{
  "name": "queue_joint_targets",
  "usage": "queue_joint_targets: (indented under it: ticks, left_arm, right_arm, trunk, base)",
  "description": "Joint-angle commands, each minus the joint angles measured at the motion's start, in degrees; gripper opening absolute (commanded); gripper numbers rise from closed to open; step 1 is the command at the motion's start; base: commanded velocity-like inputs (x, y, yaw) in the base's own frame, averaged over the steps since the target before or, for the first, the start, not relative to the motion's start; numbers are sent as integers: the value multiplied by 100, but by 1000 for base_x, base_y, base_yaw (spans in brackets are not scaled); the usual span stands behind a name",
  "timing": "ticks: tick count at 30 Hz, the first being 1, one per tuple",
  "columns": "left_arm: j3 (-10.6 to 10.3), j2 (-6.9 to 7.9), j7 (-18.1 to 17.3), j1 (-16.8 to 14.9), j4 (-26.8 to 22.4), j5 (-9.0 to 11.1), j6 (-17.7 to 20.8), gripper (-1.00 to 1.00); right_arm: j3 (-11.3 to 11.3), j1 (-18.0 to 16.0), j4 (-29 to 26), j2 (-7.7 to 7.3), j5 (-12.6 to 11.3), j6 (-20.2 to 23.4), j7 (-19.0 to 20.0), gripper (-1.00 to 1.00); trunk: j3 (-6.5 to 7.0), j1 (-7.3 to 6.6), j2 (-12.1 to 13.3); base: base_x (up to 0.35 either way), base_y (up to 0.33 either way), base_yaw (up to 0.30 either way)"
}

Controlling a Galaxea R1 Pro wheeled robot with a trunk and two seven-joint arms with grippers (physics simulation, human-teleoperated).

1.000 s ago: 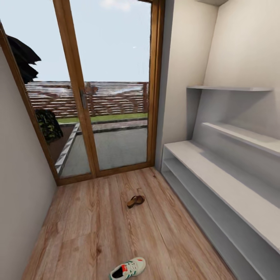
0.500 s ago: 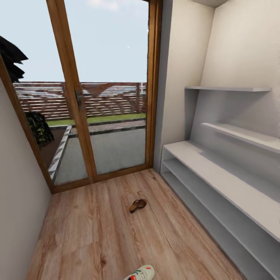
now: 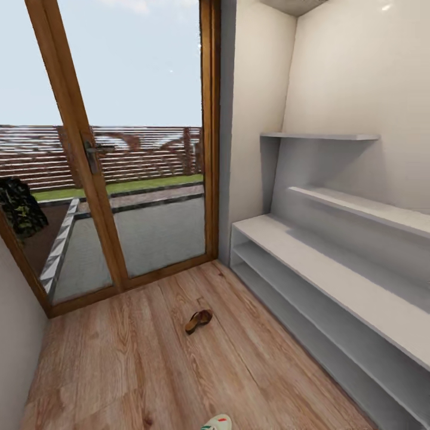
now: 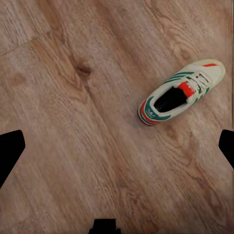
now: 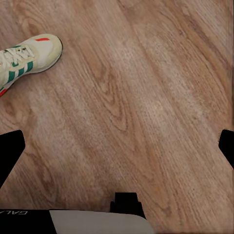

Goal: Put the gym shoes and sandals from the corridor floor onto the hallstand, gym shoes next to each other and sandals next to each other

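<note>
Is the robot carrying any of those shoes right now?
No, nothing is held. Both grippers are open above the floor; the gym shoe and the sandal lie on it.

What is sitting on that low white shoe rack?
Nothing shows on the shoe rack: its top and the visible shelf parts look bare. Its shelves' deeper recesses are hidden. One sandal lies on the floor.
</note>
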Motion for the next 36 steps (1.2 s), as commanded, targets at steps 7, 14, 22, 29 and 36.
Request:
queue_joint_targets:
  ticks: [7, 14, 22, 29, 36]
  left_arm:
    - [0, 0, -5, -2, -1, -2, -10, 100]
    - [2, 0, -11, -2, 0, 1, -10, 100]
    - [3, 0, -13, -2, 0, 7, -10, 100]
    - [2, 0, -12, -2, 1, 2, -10, 100]
    - [-6, 0, -9, -2, 1, -7, -10, 100]
  right_arm:
    - [1, 1, -1, -1, 7, -12, -2, 100]
    - [1, -1, -1, -1, 7, -12, -7, 100]
    - [1, -1, -1, -1, 7, -12, -8, 100]
    - [1, 0, -1, -1, 7, -12, -9, 100]
    - [1, -1, -1, -1, 7, -12, -10, 100]
  trunk:
    - [-5, 0, -3]
    - [-5, 0, -3]
    - [-5, 0, -3]
    - [-5, 0, -3]
    - [-5, 0, -3]
  base:
    - [3, 4, -267]
    - [0, 0, -263]
    - [0, 84, -257]
    - [0, 187, -251]
    - [0, 29, -97]
